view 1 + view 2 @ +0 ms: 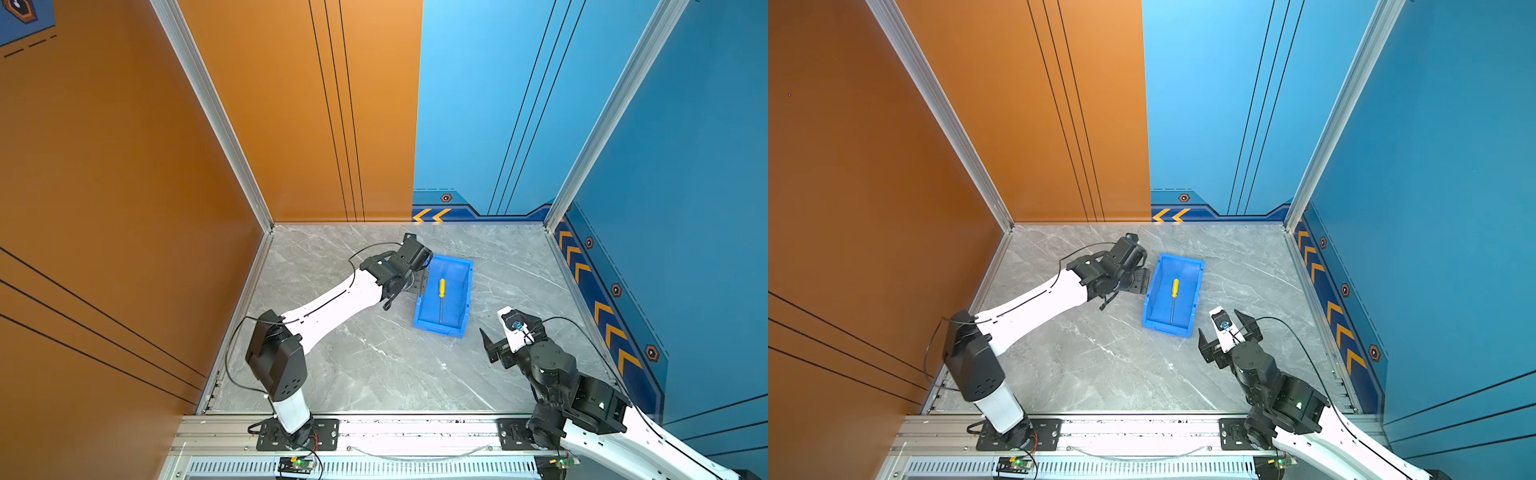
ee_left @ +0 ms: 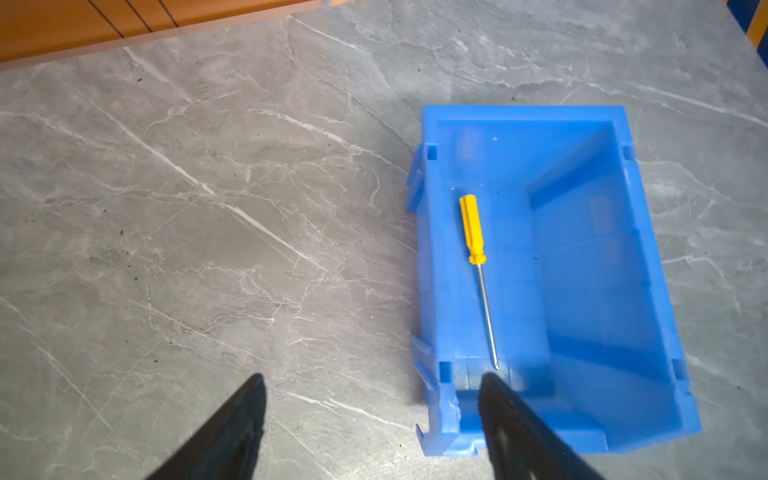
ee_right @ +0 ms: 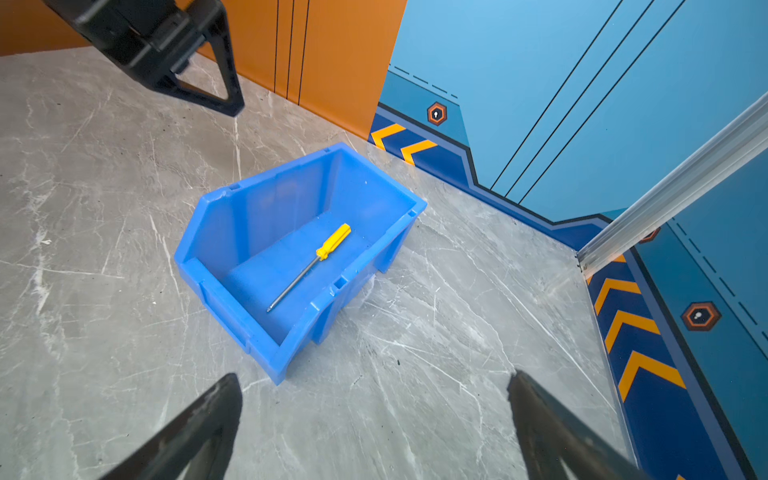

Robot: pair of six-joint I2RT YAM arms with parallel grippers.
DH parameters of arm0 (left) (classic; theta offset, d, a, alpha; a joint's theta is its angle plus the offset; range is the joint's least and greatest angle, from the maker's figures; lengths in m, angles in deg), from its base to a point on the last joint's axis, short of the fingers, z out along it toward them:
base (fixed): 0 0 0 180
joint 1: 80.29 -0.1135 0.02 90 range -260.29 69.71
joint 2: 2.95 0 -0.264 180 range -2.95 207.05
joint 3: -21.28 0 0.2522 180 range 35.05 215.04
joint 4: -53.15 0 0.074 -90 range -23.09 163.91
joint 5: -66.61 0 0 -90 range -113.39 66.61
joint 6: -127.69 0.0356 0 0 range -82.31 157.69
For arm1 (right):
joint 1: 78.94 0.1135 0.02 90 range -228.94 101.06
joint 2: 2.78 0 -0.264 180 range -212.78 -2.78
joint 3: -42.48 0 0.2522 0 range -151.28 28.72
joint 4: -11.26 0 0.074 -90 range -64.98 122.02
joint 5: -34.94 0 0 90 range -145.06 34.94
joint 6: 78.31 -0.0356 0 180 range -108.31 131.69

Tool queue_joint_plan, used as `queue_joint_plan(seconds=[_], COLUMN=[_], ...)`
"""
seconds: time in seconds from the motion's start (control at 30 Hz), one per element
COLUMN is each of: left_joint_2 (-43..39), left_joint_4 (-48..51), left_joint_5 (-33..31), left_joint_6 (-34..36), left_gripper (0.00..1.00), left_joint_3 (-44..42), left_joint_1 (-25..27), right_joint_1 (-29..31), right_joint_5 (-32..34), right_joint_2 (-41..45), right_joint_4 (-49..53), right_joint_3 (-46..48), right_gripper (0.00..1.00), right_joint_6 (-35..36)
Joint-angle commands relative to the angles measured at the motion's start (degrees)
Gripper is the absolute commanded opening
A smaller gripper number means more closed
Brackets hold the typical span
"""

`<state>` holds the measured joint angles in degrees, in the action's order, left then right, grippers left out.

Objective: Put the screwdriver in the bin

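1. The screwdriver (image 2: 473, 241) lies flat on the floor of the bin (image 2: 519, 113), yellow handle toward the tall end and tip close to the low lipped end. Nothing holds it. As things lie, the task looks done.
2. The main danger is that low end. If the bin (image 1: 436, 330) is jolted or tipped that way, the slim round shaft could roll or slide out (the lip there is the weakest barrier).
3. The left gripper (image 2: 372, 378) is spread wide and empty. In its wrist view one finger overlaps the bin's low end, and I cannot tell whether it touches. In both top views this gripper is just beside the bin's wall, so coming down toward the bin could clip the rim and shove the bin across the grey table (image 1: 374, 365).
4. The right gripper (image 3: 374, 376) is also wide open and empty, near the bin's low end but apart from it. A forward and downward reach from there could push the bin.
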<state>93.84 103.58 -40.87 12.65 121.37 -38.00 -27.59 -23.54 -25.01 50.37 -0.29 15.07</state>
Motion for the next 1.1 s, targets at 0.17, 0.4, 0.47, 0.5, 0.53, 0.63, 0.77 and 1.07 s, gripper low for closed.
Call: queue_joint_plan(seconds=[0.17, 0.4, 0.47, 0.5, 0.53, 0.63, 0.77, 1.07], left_joint_2=[-9.7, -16.0, -17.0, -17.5, -18.1, -19.4, -19.7, -25.0], left_joint_4=[-12.0, -23.2, -21.9, -21.2, -21.3, -24.6, -23.4, -43.1], left_joint_5=[5.2, 9.6, 9.4, 9.1, 8.6, 5.8, -0.1, 3.9], left_joint_6=[8.5, 14.1, 15.4, 15.8, 16.1, 15.6, 11.3, 14.5], left_gripper=[0.98, 0.98, 0.98, 0.98, 0.98, 0.98, 0.98, 0.98], left_joint_3=[-16.5, -31.3, -32.0, -32.5, -33.4, -37.5, -38.1, -50.9], left_joint_1=[-8.5, -17.3, -18.6, -19.2, -19.7, -21.7, -24.7, -33.7], right_joint_1=[-8.4, -21.7, -24.7, -25.9, -26.9, -29.4, -33.9, -45.2], right_joint_5=[2.5, 0.3, -2.7, -3.2, -3.5, -3.7, -8.5, -17.3], right_joint_2=[0.5, 0.5, -0.3, -0.9, -1.8, -5.1, -11.3, -21.0], right_joint_4=[-3.2, -8.4, -8.4, -8.9, -9.9, -14.3, -19.5, -34.4], right_joint_3=[3.1, 5.4, 5.4, 5.2, 5.3, 6.2, 7.0, 11.2], right_gripper=[1.0, 1.0, 1.0, 1.0, 1.0, 1.0, 1.0, 1.0], right_joint_6=[-7.3, -12.7, -13.2, -13.5, -13.4, -12.4, -11.0, -11.3])
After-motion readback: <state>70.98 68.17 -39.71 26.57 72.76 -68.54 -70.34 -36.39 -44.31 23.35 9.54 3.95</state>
